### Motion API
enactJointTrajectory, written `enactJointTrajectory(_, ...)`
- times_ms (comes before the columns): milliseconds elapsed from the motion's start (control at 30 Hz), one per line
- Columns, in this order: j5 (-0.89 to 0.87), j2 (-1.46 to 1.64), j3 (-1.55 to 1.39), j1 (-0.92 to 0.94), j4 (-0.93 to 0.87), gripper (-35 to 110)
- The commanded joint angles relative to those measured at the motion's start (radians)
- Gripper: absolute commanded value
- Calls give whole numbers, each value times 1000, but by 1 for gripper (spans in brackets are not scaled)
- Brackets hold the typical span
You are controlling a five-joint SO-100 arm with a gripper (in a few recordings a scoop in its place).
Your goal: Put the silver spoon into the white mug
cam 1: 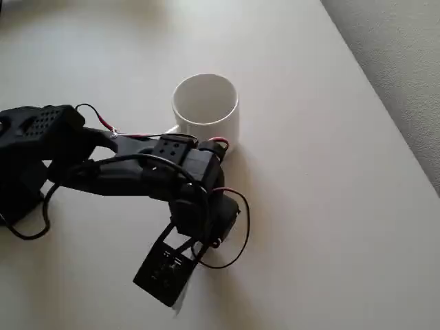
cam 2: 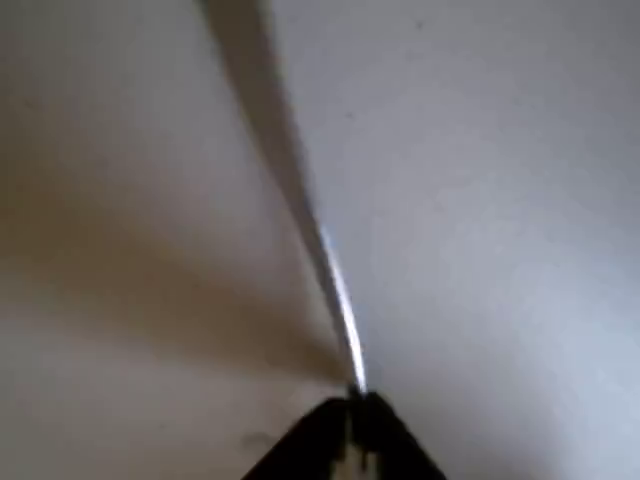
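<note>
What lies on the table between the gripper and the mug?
In the overhead view, the robot's own black arm and its wires cover the stretch between the mug and the gripper.

Glossy white cylindrical ceramic mug (cam 1: 205,105): upright on the pale table (cam 1: 330,206), mouth up. Black robot arm (cam 1: 137,172): in the overhead view, just below and left of the mug. Gripper (cam 2: 356,405): wrist view, fingertips pinched together on the slim shiny metal spoon (cam 2: 335,285), which runs up-left from them over the table.

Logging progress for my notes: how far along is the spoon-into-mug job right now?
Done: in the wrist view the tool appears shut on the slim silver metal spoon. In hand: the arm is low over the table, beside the mug. Left: carry the spoon to the glossy white cylindrical mug, whose inside looks empty.
</note>
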State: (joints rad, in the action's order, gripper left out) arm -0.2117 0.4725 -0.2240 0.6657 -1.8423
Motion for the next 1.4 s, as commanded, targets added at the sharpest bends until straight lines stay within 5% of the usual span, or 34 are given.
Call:
enactJointTrajectory(0,12,190,5,23,-12,-2)
enactJointTrajectory(467,35,456,-120,-21,-14,-2)
enactJointTrajectory(1067,12,1127,-604,-402,-12,-2)
enactJointTrajectory(1367,8,1008,-640,-518,31,-2)
